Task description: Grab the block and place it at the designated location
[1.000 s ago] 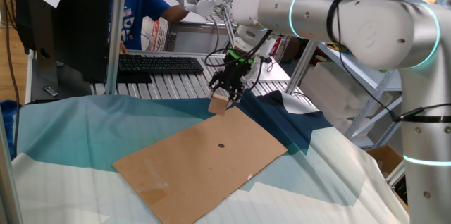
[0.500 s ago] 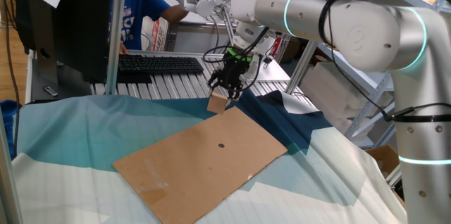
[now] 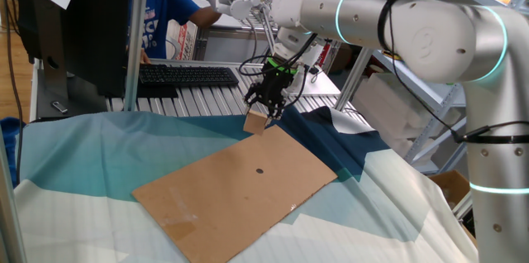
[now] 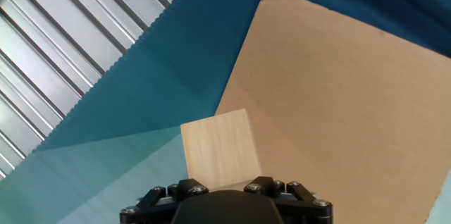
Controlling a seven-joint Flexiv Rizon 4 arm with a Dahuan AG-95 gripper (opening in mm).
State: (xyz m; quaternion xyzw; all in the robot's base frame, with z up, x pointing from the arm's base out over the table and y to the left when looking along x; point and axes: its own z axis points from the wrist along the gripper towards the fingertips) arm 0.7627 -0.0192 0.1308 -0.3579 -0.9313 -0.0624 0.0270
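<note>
I have the block (image 3: 255, 123) pinched in the gripper (image 3: 266, 110), hanging over the far corner of the cardboard sheet (image 3: 240, 193). Grasp done, I judge; placing at the dark mark (image 3: 259, 171) remains.

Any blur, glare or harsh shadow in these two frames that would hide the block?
Fixed view: evenly lit and sharp; the wooden block reads clearly under the gripper, no glare on the cardboard sheet. Hand view: block and cardboard crisp; only the ribbed metal surface shows bright streaks.
</note>
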